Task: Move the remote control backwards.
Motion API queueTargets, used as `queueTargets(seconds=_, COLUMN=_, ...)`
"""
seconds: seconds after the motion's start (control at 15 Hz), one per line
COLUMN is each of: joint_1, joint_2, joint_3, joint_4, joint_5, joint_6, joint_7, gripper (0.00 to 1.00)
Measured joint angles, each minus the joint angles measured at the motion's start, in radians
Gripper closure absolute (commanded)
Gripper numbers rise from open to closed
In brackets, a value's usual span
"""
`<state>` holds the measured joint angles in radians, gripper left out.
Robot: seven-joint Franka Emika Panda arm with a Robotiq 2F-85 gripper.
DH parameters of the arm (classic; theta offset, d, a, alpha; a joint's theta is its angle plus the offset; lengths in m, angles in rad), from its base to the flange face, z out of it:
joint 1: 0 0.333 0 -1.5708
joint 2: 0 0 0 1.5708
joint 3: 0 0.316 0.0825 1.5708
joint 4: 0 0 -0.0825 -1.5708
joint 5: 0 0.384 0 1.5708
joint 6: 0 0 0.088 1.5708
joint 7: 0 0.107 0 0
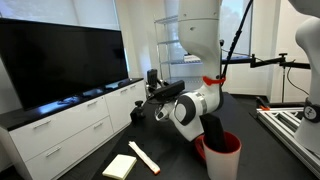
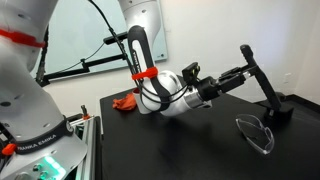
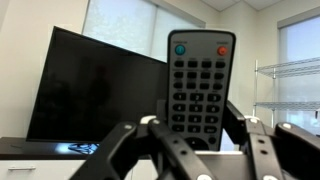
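Observation:
The remote control (image 3: pixel 200 85) is a slim grey-faced bar with rows of black buttons and a blue and a red button at its top. It stands upright between my gripper's (image 3: pixel 200 135) fingers in the wrist view, and both fingers lie against its sides. In an exterior view the remote control (image 2: pixel 258 75) leans steeply above the dark surface, and my gripper (image 2: pixel 240 76) holds it about halfway up. In an exterior view my gripper (image 1: pixel 150 93) is over the dark surface; the remote is hard to make out there.
A large dark TV (image 1: pixel 60 60) stands on a white drawer cabinet (image 1: pixel 70 125). A thick black block (image 2: pixel 280 113) sits at the remote's foot, with clear glasses (image 2: pixel 255 135) in front. A white container with red inside (image 1: pixel 220 155) and pale flat items (image 1: pixel 130 162) are on the dark table.

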<state>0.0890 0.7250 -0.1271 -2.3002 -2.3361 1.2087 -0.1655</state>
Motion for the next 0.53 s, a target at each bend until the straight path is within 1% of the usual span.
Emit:
queueTargets(seconds=0.13, joint_1=-0.012, joint_2=0.006, joint_3=-0.002, joint_4=0.01, joint_5=0.019, joint_6=-0.009, joint_7=-0.013, gripper=0.68)
queueTargets(seconds=0.2, joint_1=-0.017, joint_2=0.007, joint_3=-0.002, joint_4=0.014, joint_5=0.026, joint_6=-0.009, joint_7=-0.021, gripper=0.43)
queueTargets(seconds=0.53, joint_1=-0.02, joint_2=0.024, joint_3=0.006, joint_4=0.012, joint_5=0.027, joint_6=0.001, joint_7=-0.019, gripper=0.43)
